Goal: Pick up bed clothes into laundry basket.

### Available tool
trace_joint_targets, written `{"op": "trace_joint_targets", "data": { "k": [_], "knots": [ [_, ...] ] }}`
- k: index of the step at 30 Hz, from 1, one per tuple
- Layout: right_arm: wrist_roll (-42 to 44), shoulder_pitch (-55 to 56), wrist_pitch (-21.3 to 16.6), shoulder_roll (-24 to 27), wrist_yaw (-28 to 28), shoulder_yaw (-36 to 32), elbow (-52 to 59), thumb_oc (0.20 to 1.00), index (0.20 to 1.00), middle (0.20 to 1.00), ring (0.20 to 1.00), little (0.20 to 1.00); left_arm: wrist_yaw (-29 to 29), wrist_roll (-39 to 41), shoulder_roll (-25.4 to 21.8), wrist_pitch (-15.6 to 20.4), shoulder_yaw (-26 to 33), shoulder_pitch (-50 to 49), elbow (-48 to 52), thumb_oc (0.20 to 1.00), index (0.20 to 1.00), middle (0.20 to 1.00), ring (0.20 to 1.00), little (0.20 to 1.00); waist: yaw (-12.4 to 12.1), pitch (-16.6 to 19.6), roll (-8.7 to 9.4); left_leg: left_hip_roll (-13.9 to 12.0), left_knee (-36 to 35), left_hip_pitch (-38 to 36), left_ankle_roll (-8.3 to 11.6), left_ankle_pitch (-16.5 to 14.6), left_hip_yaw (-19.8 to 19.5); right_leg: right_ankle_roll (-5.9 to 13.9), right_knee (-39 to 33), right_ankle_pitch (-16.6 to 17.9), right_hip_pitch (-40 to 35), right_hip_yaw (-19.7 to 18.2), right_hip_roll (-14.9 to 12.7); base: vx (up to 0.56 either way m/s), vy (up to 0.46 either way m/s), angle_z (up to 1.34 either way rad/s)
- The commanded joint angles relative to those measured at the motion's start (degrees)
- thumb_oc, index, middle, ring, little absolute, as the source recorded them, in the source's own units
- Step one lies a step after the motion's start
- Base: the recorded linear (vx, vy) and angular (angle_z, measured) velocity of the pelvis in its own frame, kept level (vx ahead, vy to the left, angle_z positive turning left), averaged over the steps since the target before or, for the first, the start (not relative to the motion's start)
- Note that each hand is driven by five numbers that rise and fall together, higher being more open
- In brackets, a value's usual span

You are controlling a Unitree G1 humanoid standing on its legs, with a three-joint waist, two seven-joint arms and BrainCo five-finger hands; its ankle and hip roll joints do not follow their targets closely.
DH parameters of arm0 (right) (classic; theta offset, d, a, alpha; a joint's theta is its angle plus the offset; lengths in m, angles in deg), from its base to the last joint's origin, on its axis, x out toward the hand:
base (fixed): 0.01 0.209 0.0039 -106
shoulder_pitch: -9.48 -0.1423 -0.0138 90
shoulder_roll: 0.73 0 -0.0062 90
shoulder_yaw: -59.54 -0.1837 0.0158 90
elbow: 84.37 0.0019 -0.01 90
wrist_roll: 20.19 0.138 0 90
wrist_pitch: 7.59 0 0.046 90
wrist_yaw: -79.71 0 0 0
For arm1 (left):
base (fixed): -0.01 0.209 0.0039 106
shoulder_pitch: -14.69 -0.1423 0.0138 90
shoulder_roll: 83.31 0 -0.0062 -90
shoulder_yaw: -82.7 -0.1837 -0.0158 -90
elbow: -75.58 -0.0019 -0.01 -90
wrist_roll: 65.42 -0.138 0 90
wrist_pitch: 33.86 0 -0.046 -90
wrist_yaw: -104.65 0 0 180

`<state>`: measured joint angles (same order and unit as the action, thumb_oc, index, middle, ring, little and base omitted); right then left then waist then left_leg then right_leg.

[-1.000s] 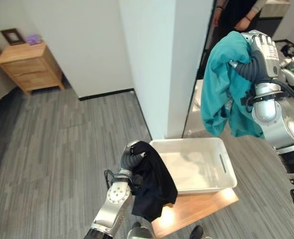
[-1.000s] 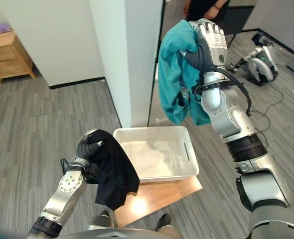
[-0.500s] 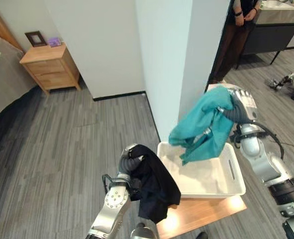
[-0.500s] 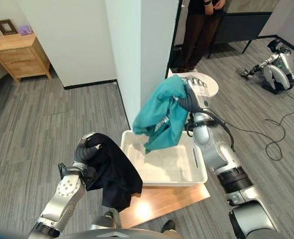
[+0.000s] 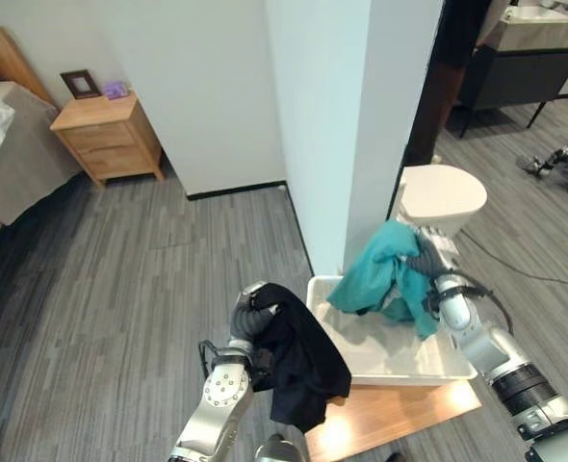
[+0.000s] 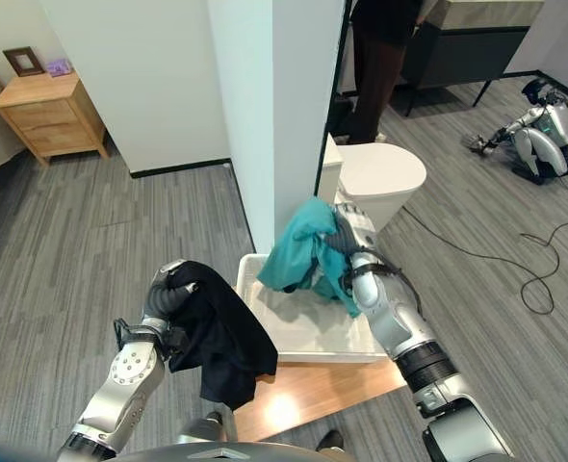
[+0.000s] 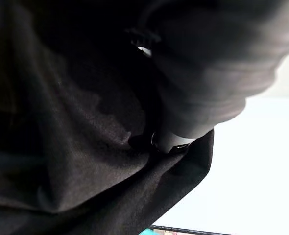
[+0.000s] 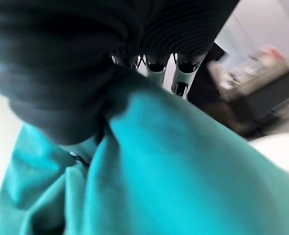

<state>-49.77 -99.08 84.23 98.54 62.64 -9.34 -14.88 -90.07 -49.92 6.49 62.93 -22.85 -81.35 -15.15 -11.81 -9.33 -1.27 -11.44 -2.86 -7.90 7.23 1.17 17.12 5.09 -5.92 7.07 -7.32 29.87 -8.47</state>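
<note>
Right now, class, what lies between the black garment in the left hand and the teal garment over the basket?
In the left eye view, the black garment and teal garment are separated by the white basket's near-left rim and bare interior.

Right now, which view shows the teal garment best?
The right eye view: the teal garment hangs whole from the right hand over the basket. The left eye view matches; the right wrist view gives close folds.
</note>
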Motion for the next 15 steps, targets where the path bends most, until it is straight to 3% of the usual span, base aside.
{"op": "trace_joint_targets", "data": {
  "k": [1,6,7,8,11,15],
  "knots": [
    [-1.72,-2.32,0.73,0.38,-0.74,0.39,-3.93,0.2,0.2,0.2,0.2,0.2,0.42,1.01,0.25,3.08,-3.92,3.91,4.01,0.2,0.2,0.2,0.2,0.2,-2.45,0.48,-0.55,-1.95,-2.14,5.76,0.91,5.65,1.15,5.82,0.92,-9.11,-8.73,3.3,-2.6,-0.01,0.001,0.17],
    [-0.28,-2.18,1.42,-2.52,-0.58,2.39,-15.65,0.2,0.2,0.2,0.2,0.2,1.41,1.32,-0.3,2.93,-4.71,3.7,4.53,0.2,0.2,0.2,0.2,0.2,-3.12,0.43,-0.77,-1.87,-2.14,6.16,0.96,5.77,0.67,5.89,0.92,-9.14,-8.56,3.53,-2.66,0.0,0.0,0.06],
    [0.28,-2.42,1.67,-3.22,-0.56,2.74,-18.65,0.3,0.3,0.3,0.3,0.3,1.5,1.27,-0.42,2.83,-4.76,3.78,4.53,0.2,0.2,0.2,0.2,0.2,-3.26,0.44,-0.83,-1.85,-2.14,6.22,0.97,5.82,0.58,5.89,0.92,-9.19,-8.57,3.53,-2.66,0.0,0.0,0.0],
    [0.66,-2.89,1.8,-3.92,-0.7,3.01,-21.83,1.0,1.0,1.0,1.0,1.0,1.63,1.22,-0.54,2.78,-4.85,3.86,4.57,0.2,0.2,0.2,0.2,0.2,-3.39,0.48,-0.9,-1.87,-2.14,6.24,1.02,5.83,0.53,5.89,0.92,-9.25,-8.6,3.56,-2.68,0.01,0.0,0.04],
    [3.09,-4.31,1.9,-3.81,-1.03,2.04,-26.35,1.0,1.0,1.0,1.0,1.0,1.32,0.82,-0.4,2.5,-4.49,4.28,4.35,0.2,0.2,0.2,0.2,0.2,-3.34,0.7,-1.11,-1.96,-2.14,6.32,1.26,5.98,0.54,6.04,0.92,-9.5,-8.64,3.44,-2.82,0.01,0.003,0.03],
    [4.42,-3.73,0.9,-1.53,-0.86,0.97,-21.82,1.0,1.0,1.0,1.0,1.0,0.13,-1.18,0.08,2.43,-3.37,4.68,3.16,0.2,0.2,0.2,0.2,0.2,-2.55,0.7,-1.21,-2.04,-2.14,6.07,1.4,5.93,0.94,6.08,0.92,-9.63,-8.56,2.91,-2.89,0.0,-0.001,-0.01]
  ]
}}
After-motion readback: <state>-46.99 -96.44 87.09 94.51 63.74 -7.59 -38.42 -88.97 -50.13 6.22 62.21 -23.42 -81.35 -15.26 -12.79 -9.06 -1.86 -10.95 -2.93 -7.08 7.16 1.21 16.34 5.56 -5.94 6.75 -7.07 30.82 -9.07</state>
